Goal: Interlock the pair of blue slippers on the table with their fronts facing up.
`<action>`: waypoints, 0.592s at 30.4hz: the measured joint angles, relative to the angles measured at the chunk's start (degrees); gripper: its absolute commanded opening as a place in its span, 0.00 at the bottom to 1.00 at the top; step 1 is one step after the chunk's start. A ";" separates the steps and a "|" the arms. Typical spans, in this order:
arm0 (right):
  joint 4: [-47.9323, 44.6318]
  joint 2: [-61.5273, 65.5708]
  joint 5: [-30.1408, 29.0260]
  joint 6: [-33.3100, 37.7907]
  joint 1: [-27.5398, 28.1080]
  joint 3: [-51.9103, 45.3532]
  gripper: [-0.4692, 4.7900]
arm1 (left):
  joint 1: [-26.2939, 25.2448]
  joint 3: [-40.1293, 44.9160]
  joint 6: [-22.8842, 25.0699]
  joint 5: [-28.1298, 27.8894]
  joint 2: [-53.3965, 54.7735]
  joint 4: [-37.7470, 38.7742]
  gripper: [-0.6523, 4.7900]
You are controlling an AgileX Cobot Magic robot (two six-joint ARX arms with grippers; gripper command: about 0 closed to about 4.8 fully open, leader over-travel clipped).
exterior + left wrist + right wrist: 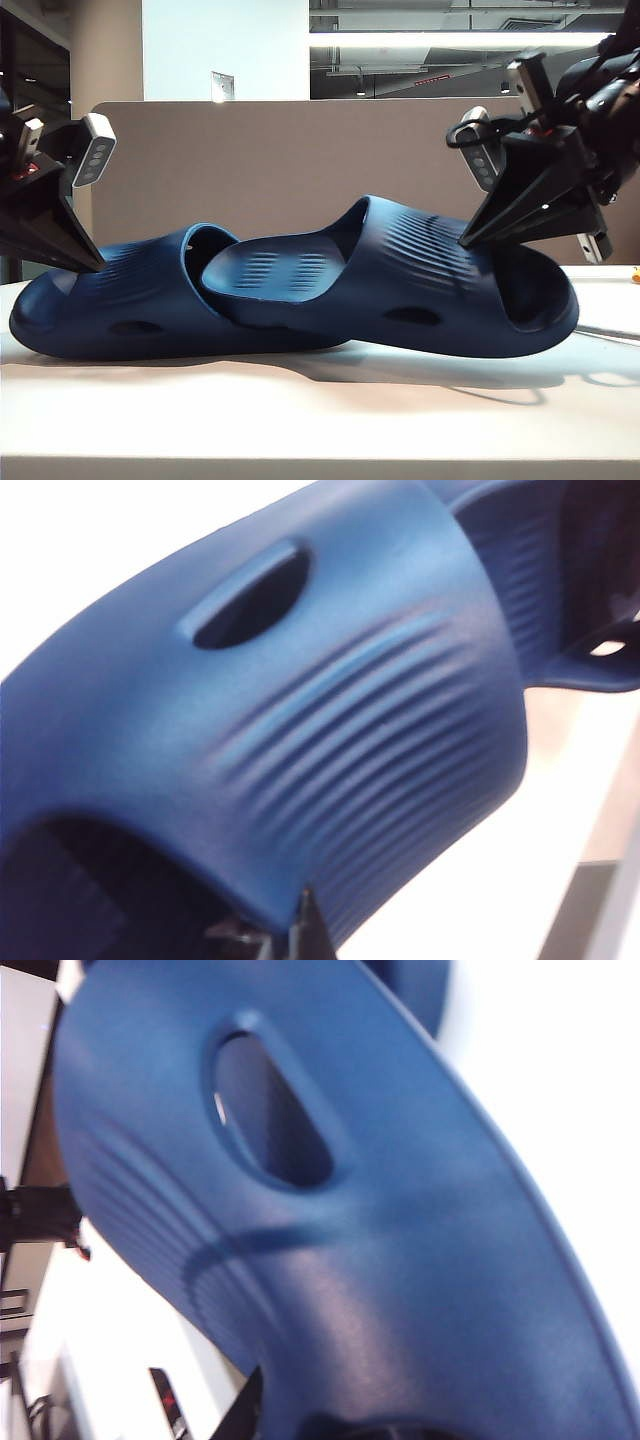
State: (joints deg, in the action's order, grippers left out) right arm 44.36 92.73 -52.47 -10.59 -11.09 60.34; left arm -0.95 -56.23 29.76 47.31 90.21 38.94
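Pair of blue slippers [300, 290] lying interlocked lengthwise across the worktop [320, 420], each closed pincer gripping its nearer strap: left pincer [95, 266], right pincer [466, 242].

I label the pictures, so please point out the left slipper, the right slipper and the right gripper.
left slipper [110, 300], exterior view, on its side wall.
right slipper [420, 270], exterior view, on its ribbed strap.
right gripper [466, 241], exterior view, at its shut fingertips.
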 measured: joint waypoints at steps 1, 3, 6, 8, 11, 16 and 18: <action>-0.76 0.39 0.22 0.00 0.00 0.20 0.09 | 0.02 -0.22 0.02 -0.48 0.00 -0.48 0.11; -1.99 0.74 0.70 0.02 0.00 0.61 0.09 | 0.04 -0.59 0.02 -1.05 0.00 -1.18 0.11; -2.69 1.01 2.25 -0.02 0.00 1.97 0.09 | 0.22 -1.05 0.02 -1.64 0.00 -2.43 0.11; -2.97 1.62 3.56 -0.02 -0.02 3.32 0.09 | 0.85 -1.60 0.00 -2.60 0.00 -3.28 0.11; -3.04 2.91 5.88 -0.04 -0.04 4.81 0.09 | 1.92 -2.05 0.02 -3.10 0.00 -4.61 0.11; -3.10 4.92 7.65 -0.04 0.07 6.62 0.09 | 4.81 -2.14 0.04 -5.64 0.00 -6.58 0.11; -3.63 5.75 8.83 -0.11 0.07 7.02 0.09 | 5.55 -2.14 0.02 -5.88 0.00 -7.06 0.11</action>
State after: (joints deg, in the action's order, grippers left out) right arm 40.73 98.48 -43.64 -10.70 -11.03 67.35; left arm 4.60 -58.37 29.78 41.43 90.21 31.88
